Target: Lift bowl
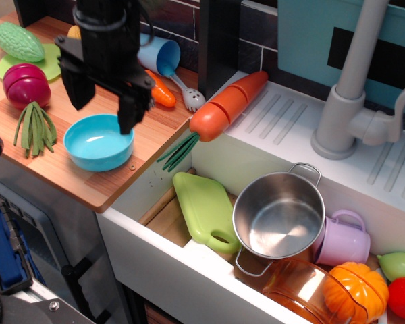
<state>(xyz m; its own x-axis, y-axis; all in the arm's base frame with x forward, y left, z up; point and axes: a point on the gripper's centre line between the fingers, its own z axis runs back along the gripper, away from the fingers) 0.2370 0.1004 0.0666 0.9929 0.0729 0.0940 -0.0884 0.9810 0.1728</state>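
Note:
The bowl (96,144) is a small shallow light blue bowl on the wooden counter (61,175), near its front edge. My black gripper (105,108) hangs open just above the bowl's far rim. One fingertip (79,94) is over the left of the rim, the other (129,116) over the right. The fingers do not touch the bowl. The bowl is empty and upright.
A light blue cup (160,54), a small carrot (163,94) and a slotted spoon lie behind the gripper. A purple onion (25,84) with green leaves (34,126) and a gourd (17,40) lie left. A big carrot (227,104) spans the sink edge. A steel pot (278,216) sits in the sink.

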